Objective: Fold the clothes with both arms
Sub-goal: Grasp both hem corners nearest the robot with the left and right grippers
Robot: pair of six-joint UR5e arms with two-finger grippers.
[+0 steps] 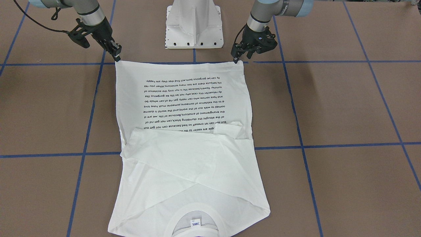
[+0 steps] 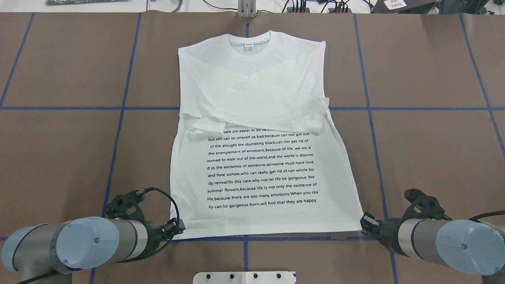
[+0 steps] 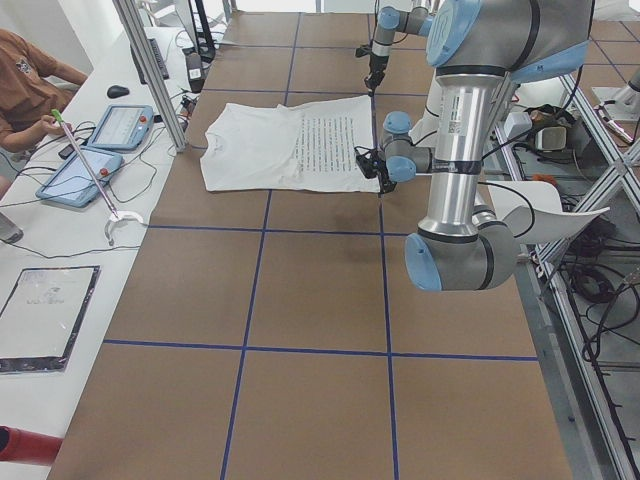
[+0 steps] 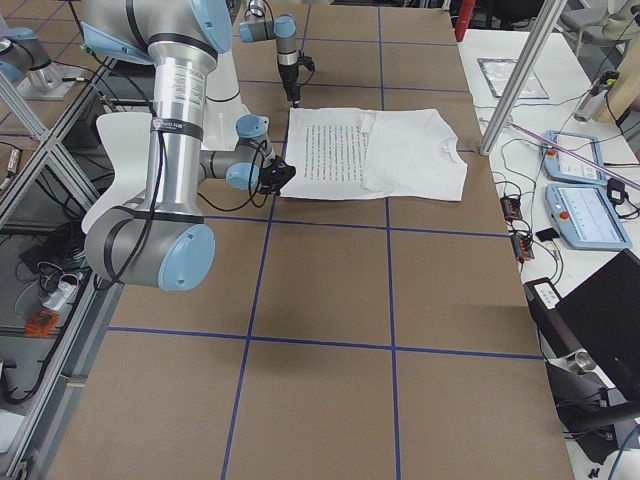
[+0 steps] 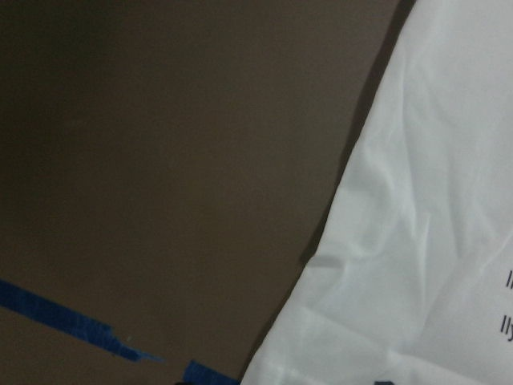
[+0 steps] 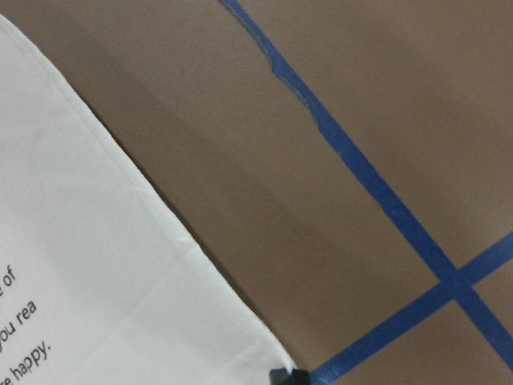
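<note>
The white shirt (image 2: 256,165) lies flat on the table with its black text facing up, the sleeves folded across the chest and the collar (image 2: 249,44) on the far side. My left gripper (image 2: 178,227) is down at the hem's left corner. In the left wrist view its two dark fingertips stand apart at the bottom edge, either side of the shirt (image 5: 417,241), so it is open. My right gripper (image 2: 363,222) is at the hem's right corner. In the right wrist view its tips (image 6: 287,375) meet on that corner of the shirt (image 6: 96,273). In the front-facing view the left gripper (image 1: 235,60) and the right gripper (image 1: 117,56) touch the two hem corners.
Brown table surface (image 2: 426,157) with blue tape grid lines surrounds the shirt. The white pedestal base (image 1: 194,24) stands between the arms. A person (image 3: 25,85) sits at a side bench with tablets (image 3: 120,125). More tablets and a laptop (image 4: 600,320) lie on the opposite bench.
</note>
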